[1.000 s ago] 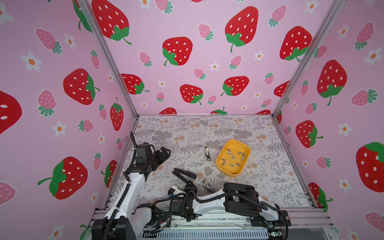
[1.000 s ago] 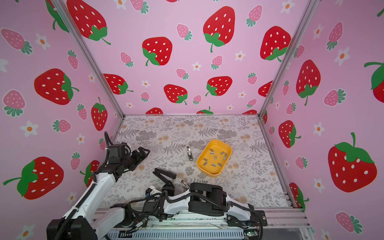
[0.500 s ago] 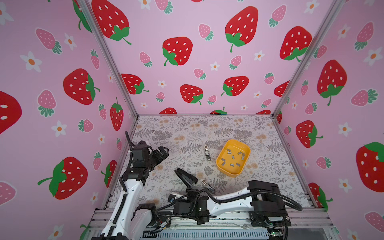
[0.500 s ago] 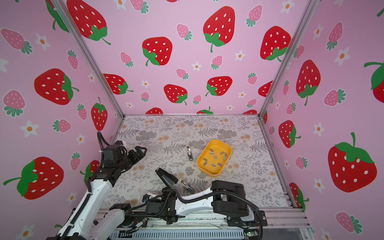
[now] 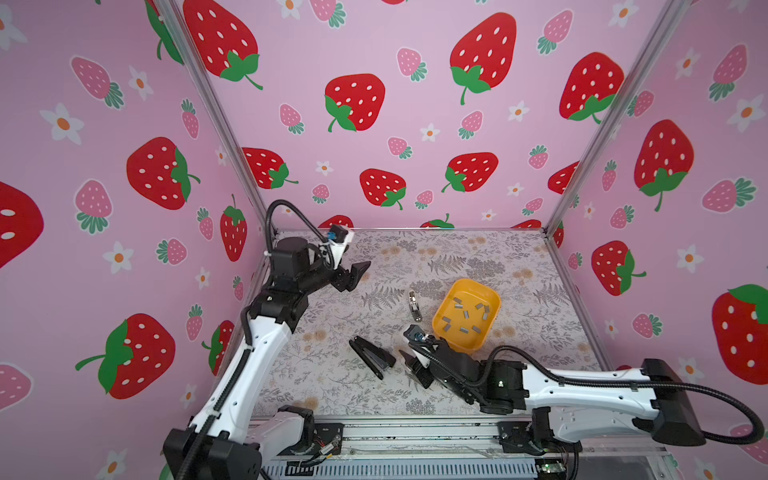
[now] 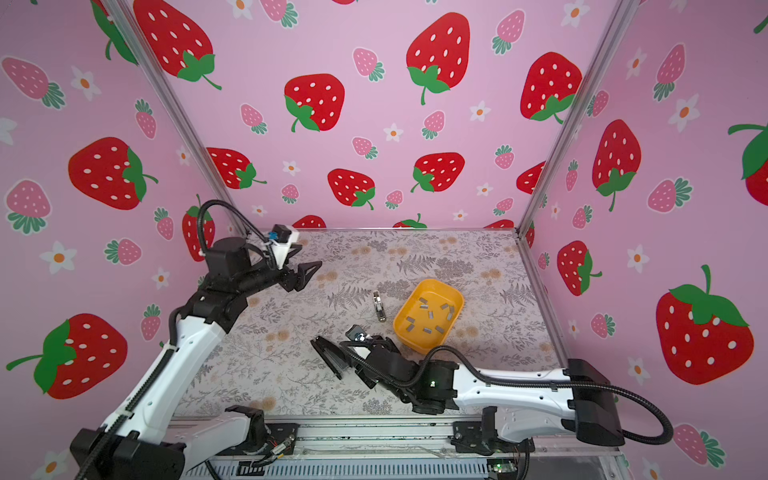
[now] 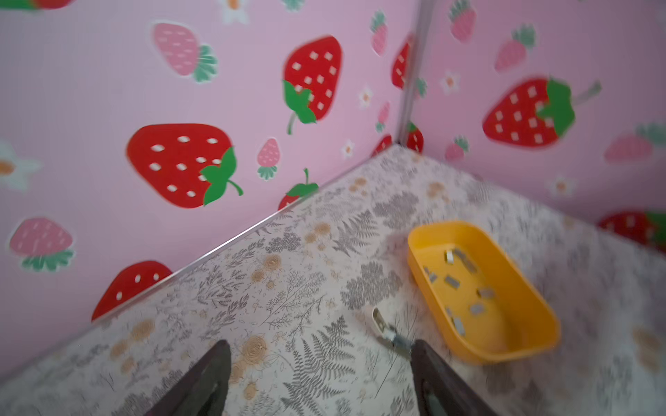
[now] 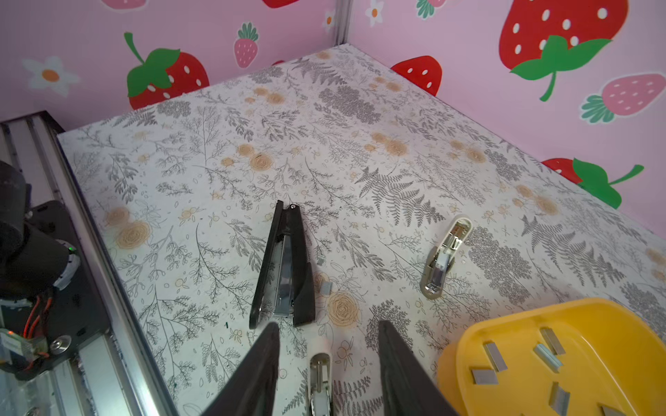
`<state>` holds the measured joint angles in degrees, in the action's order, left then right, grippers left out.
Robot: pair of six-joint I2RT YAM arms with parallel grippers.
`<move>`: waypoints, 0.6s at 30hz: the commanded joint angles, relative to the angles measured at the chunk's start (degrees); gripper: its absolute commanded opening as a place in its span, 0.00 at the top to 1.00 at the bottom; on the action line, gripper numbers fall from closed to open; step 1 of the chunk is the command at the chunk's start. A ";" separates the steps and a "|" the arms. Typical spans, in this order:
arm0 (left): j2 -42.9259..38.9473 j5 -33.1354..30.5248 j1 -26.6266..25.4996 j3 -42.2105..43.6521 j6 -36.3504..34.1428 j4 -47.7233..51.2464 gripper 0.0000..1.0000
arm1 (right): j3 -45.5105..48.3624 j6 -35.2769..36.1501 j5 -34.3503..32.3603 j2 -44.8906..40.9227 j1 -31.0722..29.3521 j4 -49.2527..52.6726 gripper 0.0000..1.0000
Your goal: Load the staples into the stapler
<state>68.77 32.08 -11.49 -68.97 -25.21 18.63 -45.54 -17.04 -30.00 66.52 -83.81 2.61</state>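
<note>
The black stapler (image 5: pixel 371 357) (image 6: pixel 331 357) lies open on the floral table, its metal channel facing up (image 8: pixel 284 266). The staples (image 5: pixel 465 316) (image 8: pixel 495 356) (image 7: pixel 452 281) lie loose in the yellow tray (image 5: pixel 461 344) (image 6: pixel 419 345). Two more staples (image 8: pixel 326 287) rest on the table beside the stapler. My right gripper (image 5: pixel 409 368) (image 8: pixel 328 325) stands open just right of the stapler, holding nothing. A thin metal stapler part (image 8: pixel 320 381) lies on the table between its fingers. My left gripper (image 5: pixel 358 276) (image 7: pixel 320 342) hovers open near the back left.
A second metal stapler part (image 5: pixel 414 305) (image 8: pixel 445 255) (image 7: pixel 389 329) lies between the stapler and the tray. Pink strawberry walls close the table on three sides. A metal rail (image 5: pixel 415 436) runs along the front edge.
The right arm has swung back to the right, so its gripper now sits beside the stapler. The left gripper has risen and moved toward the back and middle.
</note>
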 commanded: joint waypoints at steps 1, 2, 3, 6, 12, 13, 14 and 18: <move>7.35 10.14 -5.02 -7.35 -41.11 26.34 0.22 | 2.08 -5.81 0.88 -2.94 2.31 2.29 0.56; 9.80 8.88 -6.86 -8.97 -43.06 29.12 0.22 | 2.23 -7.30 0.54 -3.71 2.77 4.41 0.58; 12.86 7.94 -8.44 -10.89 -44.56 32.91 0.23 | 2.82 -8.18 0.67 -4.77 4.86 5.67 0.59; 21.70 5.47 -12.02 -17.54 -49.16 46.53 0.30 | 6.20 -8.98 1.74 -9.50 7.10 6.52 0.58; 25.22 -0.94 -18.17 -13.29 -49.51 48.82 0.35 | 9.86 -7.87 4.33 -13.96 11.41 7.39 0.55; 24.85 -1.32 -18.98 -12.64 -48.95 47.60 0.35 | 10.10 -7.92 4.68 -13.92 11.95 7.40 0.55; 24.80 -1.80 -19.87 -12.38 -48.44 47.36 0.35 | 10.40 -7.84 5.14 -13.79 12.53 7.36 0.56; 22.97 -7.63 -24.09 -6.59 -46.00 42.39 0.39 | 11.87 -7.99 5.92 -15.79 13.89 7.49 0.57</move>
<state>94.08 28.36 -33.45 -79.40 -70.67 62.04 -35.09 -24.08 -25.10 52.80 -70.76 8.88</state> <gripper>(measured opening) 0.615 0.436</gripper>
